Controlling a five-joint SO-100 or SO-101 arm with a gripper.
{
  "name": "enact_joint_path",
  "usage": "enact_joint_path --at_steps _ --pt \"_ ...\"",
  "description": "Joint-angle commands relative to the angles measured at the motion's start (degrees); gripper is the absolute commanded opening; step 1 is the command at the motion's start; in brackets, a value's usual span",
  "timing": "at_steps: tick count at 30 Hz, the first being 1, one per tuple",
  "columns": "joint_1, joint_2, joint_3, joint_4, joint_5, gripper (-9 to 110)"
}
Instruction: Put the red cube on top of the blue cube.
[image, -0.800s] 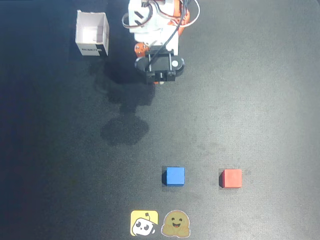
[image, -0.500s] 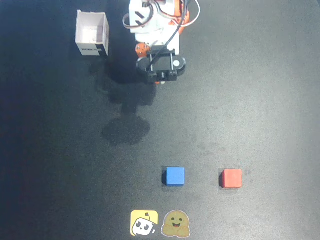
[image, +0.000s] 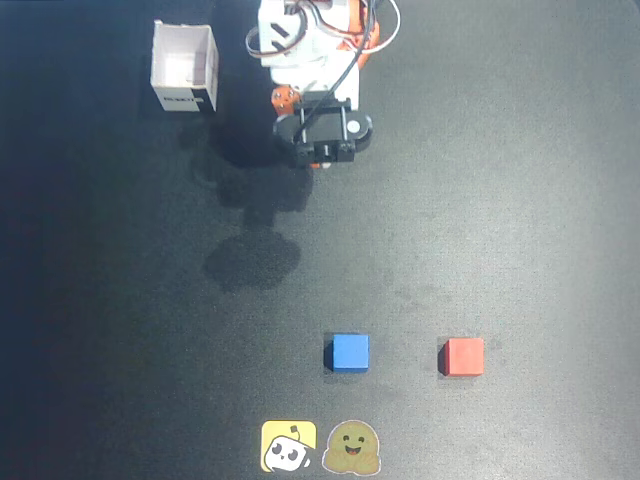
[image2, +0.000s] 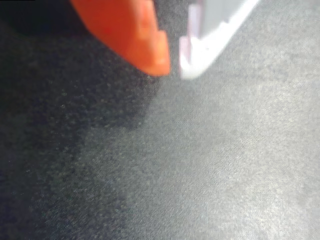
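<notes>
The red cube (image: 464, 356), just right of the blue cube (image: 349, 352), appears light and rigid; grasp opposite flat faces. End effector (image2: 173, 66) tips nearly together, empty.

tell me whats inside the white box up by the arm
In the overhead view the white box is open-topped and only its pale inner walls and floor show; nothing lies inside. Both cubes sit far from it.

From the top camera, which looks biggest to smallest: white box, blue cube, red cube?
1. white box, clearly biggest.
2. blue cube and red cube, which look the same size, so neither ranks above the other.
</notes>
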Motion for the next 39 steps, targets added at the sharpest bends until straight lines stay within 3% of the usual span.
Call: enact_joint_path --at_steps 1,39 --pt "-0.09 0.26 -0.26 0.26 0.53 0" --pt "-1.32 -0.7 -5.1 2.2 -1.93 0"
